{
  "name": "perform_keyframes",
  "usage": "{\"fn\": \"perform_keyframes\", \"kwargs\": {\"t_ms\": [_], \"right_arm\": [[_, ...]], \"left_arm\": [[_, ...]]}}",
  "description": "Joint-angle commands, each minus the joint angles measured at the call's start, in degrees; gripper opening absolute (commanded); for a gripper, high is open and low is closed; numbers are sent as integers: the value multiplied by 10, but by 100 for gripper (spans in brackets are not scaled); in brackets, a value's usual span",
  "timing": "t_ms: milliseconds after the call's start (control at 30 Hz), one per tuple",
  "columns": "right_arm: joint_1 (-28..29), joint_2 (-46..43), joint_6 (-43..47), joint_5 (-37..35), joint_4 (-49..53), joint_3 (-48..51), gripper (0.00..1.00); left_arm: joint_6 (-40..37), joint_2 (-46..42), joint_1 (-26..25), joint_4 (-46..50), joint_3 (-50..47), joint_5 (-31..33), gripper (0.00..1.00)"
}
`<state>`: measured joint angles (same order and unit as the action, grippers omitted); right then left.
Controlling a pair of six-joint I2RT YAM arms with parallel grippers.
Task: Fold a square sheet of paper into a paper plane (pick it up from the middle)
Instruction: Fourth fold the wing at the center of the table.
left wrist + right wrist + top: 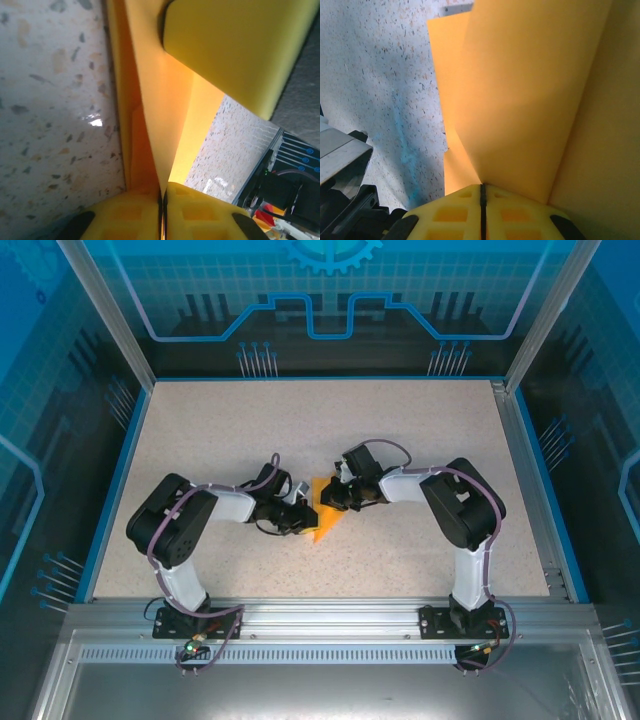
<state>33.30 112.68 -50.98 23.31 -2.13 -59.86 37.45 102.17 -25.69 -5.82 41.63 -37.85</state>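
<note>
Fingers first: on my left gripper [163, 191] the yellow, waffle-moulded pads [127, 212] are pressed together on the square sheet of paper [165, 125], with only a hairline between them. My right gripper [482, 189] grips the same sheet, its pads [450, 215] clamped so the paper rises straight out of the seam.

From above, the paper lies at mid-table between my two grippers, creased into a wedge. Its long axis runs near to far, and its sharpest visible corner points toward the near edge, a touch left. Both grippers cover part of its outline, so I cannot trace the whole shape.

Close up, the sheet is thin, matte and orange-yellow. Overlapping layers meet at crisp straight folds, and light glows through where the paper is single. Whether the lower layer lies flat on the table [420, 440] I cannot tell.

Beyond my left pads a smooth yellow block [240, 50] with a rounded corner crosses the paper's far end, cut off by the frame. Dark hardware [285, 190] at the right is blurred.

The table is a pale, speckled, stone-like surface with a slight sheen. Behind its far edge stands a blue patterned wall [320, 300].
</note>
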Motion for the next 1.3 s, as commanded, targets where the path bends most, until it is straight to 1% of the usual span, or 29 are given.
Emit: {"fn": "perform_keyframes", "kwargs": {"t_ms": [0,67,167,433,467,600,633,733,900,933,1133,1200,1267], "right_arm": [[-7,20,4,-24,44,-5,9],[-7,23,6,-23,52,-8,9],[-7,22,9,-24,55,-8,9],[-7,22,9,-26,58,-6,9],[-7,22,9,-26,57,-4,9],[-6,24,8,-27,57,-3,9],[-6,26,9,-27,57,-3,9],[-6,27,8,-26,57,-3,9],[-6,30,7,-26,58,-4,9],[-6,31,7,-27,59,-4,9],[-4,33,7,-25,61,-6,9],[-4,32,7,-26,61,-6,9],[-4,31,7,-27,62,-5,9]], "left_arm": [[-3,14,2,50,-8,27,16],[-3,6,2,51,-9,19,18],[-4,-8,3,48,-14,13,19],[-29,-14,2,82,-4,14,17],[-32,-13,1,86,-4,16,16],[-42,-9,1,99,-5,22,4],[-44,-9,1,102,-6,22,4],[-46,-9,1,101,-7,13,5],[-54,-22,0,113,-4,5,18],[-59,-26,0,118,-4,5,18],[-76,-21,-5,143,9,10,19],[-77,-14,-7,150,15,17,17],[-81,-8,-10,159,22,24,12]]}}
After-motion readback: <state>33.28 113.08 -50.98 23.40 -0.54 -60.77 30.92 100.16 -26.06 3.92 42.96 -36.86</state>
